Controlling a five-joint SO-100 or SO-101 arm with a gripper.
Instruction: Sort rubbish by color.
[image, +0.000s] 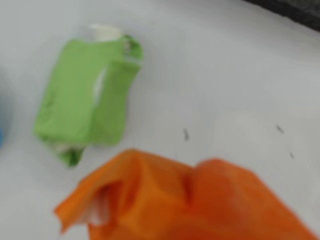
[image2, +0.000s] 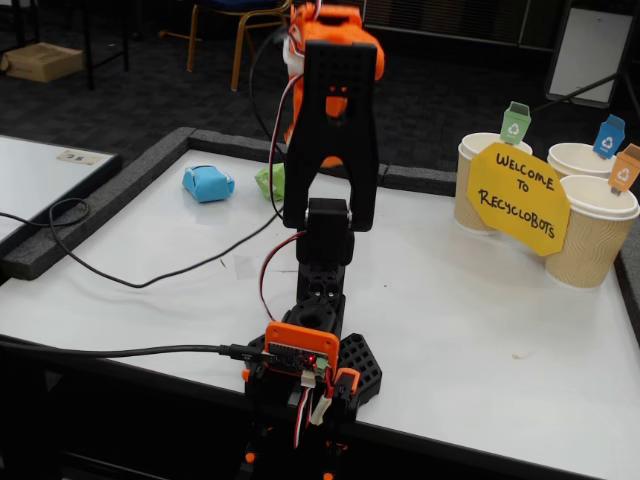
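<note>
In the wrist view a green crumpled paper lump (image: 87, 102) lies on the white table, up and to the left of centre. An edge of the light blue lump (image: 2, 117) shows at the left border. An orange crumpled paper lump held in my gripper (image: 185, 200) fills the bottom of that view, blurred, just below and right of the green lump and apart from it. My jaws cannot be told apart. In the fixed view the blue lump (image2: 207, 183) and the green lump (image2: 268, 181) lie at the far side of the table. The upright arm hides most of the gripper (image2: 328, 160).
Three beige paper cups (image2: 487, 185) with green, blue and orange tags stand at the far right behind a yellow sign (image2: 518, 198). A black cable (image2: 150, 275) runs across the table's left side. A dark raised border (image2: 90, 215) frames the table.
</note>
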